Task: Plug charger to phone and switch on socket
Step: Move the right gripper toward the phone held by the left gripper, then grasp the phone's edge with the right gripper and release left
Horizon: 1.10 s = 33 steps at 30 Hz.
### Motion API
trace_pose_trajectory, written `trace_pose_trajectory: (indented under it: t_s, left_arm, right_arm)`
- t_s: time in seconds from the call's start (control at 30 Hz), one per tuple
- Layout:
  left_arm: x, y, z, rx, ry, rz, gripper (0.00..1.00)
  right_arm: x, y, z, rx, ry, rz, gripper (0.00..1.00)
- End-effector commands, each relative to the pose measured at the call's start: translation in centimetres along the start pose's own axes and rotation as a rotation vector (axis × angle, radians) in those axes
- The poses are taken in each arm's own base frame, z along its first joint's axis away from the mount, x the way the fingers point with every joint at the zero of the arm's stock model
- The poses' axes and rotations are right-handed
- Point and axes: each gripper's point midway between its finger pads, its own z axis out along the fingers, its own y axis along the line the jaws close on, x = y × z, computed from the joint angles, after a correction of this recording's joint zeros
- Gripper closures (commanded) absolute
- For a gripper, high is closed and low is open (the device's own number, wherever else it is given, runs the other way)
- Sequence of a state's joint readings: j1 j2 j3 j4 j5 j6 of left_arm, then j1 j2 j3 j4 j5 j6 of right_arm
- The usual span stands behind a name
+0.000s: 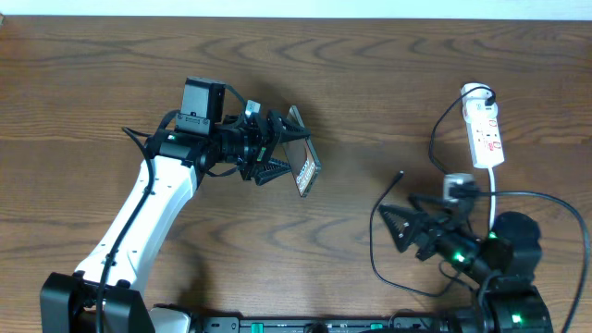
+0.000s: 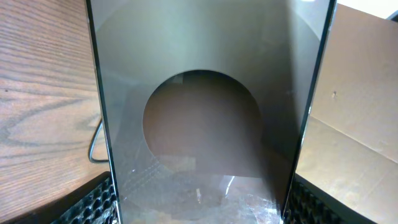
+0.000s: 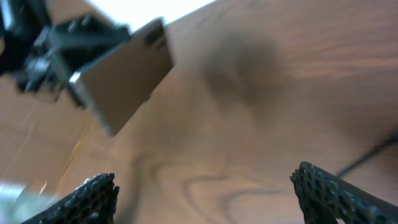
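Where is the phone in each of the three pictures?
Overhead: the phone is near the middle, a bit left.
Left wrist: the phone fills the middle, very close.
Right wrist: the phone is upper left, blurry.
Shared landmark: the brown wooden table.

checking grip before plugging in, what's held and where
Left gripper clamps the phone by its long edges, near one end. Right gripper is open, empty.

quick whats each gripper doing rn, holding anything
left gripper: closed on the phone, which is lifted off the table.
right gripper: open, nothing between its fingers.
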<state>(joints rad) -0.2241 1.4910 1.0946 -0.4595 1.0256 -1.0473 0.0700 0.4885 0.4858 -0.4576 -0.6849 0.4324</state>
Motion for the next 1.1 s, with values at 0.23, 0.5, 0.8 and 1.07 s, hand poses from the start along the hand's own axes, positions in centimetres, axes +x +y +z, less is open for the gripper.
trace_pose_trajectory:
  t_s: [0.23, 0.5, 0.8, 1.07]
  left_arm:
    - [-0.3, -1.9, -0.8, 0.028, -0.04, 0.056, 0.45]
    - [-0.4, -1.9, -0.8, 0.026, -0.043, 0.056, 0.45]
    - [-0.4, -1.9, -0.8, 0.026, -0.043, 0.056, 0.45]
    - [-0.4, -1.9, -0.8, 0.026, -0.043, 0.056, 0.45]
  right_arm:
    - [0.7, 6.8, 2.2, -0.169, 0.021, -0.102, 0.09]
    - [1.1, 7.6, 6.4, -0.02, -0.063, -0.222, 0.08]
    - [0.2, 8.6, 12.9, 0.009, -0.193, -0.229, 0.11]
    - [-0.5, 9.1, 15.6, 0.0, -0.228, -0.215, 0.37]
